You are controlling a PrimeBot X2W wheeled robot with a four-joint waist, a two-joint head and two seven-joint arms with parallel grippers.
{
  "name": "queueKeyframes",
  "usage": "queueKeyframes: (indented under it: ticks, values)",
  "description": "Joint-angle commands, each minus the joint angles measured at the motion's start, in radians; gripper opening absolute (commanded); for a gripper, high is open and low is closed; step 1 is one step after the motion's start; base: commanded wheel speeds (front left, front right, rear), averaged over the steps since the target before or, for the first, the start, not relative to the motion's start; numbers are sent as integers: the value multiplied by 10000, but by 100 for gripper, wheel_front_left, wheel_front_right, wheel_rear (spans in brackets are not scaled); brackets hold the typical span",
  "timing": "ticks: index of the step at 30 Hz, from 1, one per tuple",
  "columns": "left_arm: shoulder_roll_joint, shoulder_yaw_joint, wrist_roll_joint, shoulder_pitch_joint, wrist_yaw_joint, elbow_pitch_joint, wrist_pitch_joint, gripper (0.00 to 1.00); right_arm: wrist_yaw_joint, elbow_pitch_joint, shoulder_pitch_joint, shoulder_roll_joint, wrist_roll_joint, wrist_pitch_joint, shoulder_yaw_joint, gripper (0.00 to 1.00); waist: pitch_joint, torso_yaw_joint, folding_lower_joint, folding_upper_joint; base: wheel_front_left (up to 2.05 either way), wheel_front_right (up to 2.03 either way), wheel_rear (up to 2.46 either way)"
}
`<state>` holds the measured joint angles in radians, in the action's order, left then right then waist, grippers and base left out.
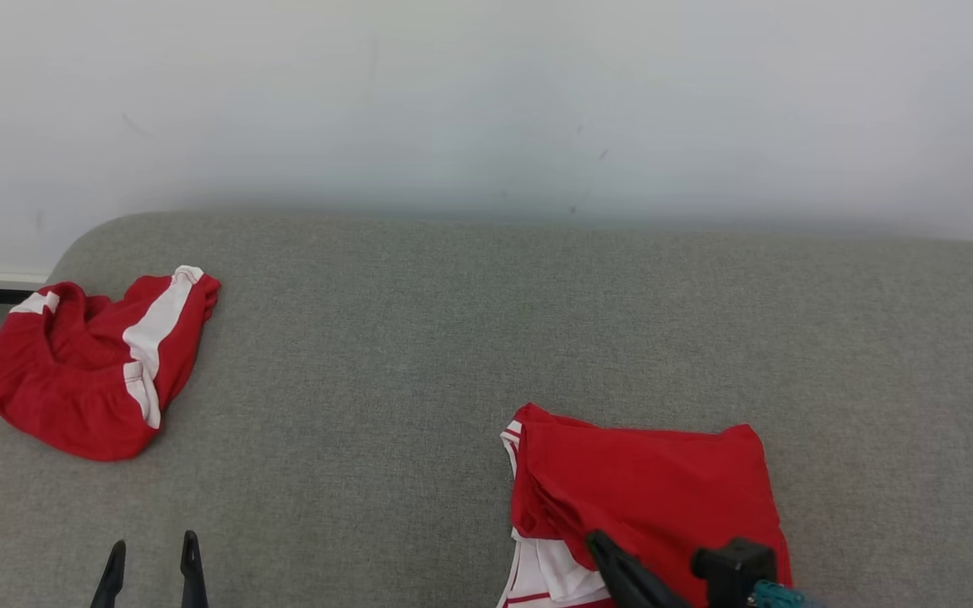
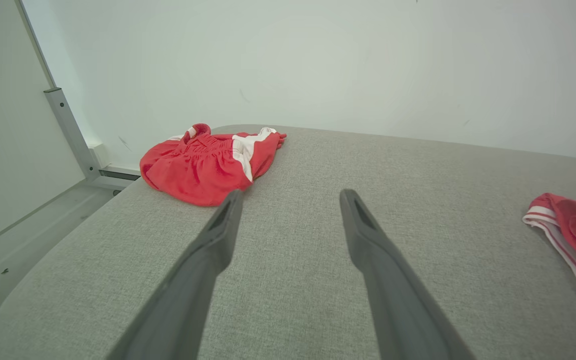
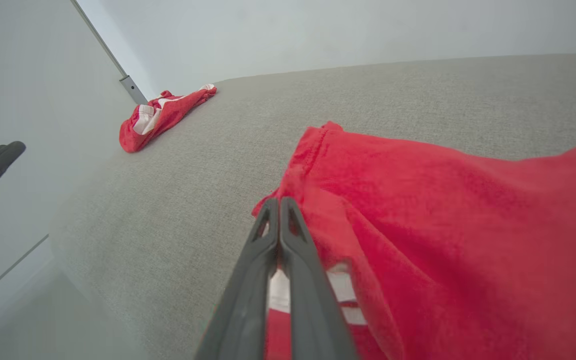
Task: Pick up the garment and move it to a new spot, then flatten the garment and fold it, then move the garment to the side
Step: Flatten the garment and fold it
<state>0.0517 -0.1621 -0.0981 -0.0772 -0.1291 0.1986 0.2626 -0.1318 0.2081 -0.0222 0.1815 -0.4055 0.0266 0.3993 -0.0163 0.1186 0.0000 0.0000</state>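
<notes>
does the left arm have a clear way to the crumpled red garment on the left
Probably yes: the left pincer stands open, and only grey cushion lies between it and the crumpled garment.

Grey fabric surface (image 1: 419, 355); white wall (image 1: 486, 101) behind.

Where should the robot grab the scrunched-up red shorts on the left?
Probably the bunched waistband of the shorts, coming from the near side with the open left gripper. That gathered ridge stands up off the cushion, so the fingers can close around it. The flatter near edge gives less to pinch.
</notes>
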Motion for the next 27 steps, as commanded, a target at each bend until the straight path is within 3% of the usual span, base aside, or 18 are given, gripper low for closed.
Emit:
queueKeyframes:
  ticks: [1,11,12,13,14,21,27]
  values:
    - [-23,-20,3,46,-3,32,31,100,26,-89,-12,-145,-334,-25,161,0,0,21,0,0,0,0,0]
    - [-24,123,-24,164,-10,147,31,100,26,625,196,-626,-982,-56,850,0,30,110,0,0,0,0,0]
    - [-24,135,-22,168,-11,158,31,100,26,789,173,-658,-1041,2,882,12,33,106,0,0,0,0,0]
    - [-22,134,-14,168,-11,173,31,100,26,918,107,-679,-1033,119,942,45,32,101,0,0,0,0,0]
    - [-22,139,-4,169,-12,182,31,100,26,1049,37,-705,-1051,218,986,100,30,93,0,0,0,0,0]
    - [-21,21,66,125,-16,136,31,100,26,1123,-473,-356,-1011,1677,1272,100,-21,-82,0,0,0,0,0]
    - [-20,-50,129,61,-16,72,31,100,26,876,-715,-112,-670,2317,454,100,-60,-405,0,0,0,0,0]
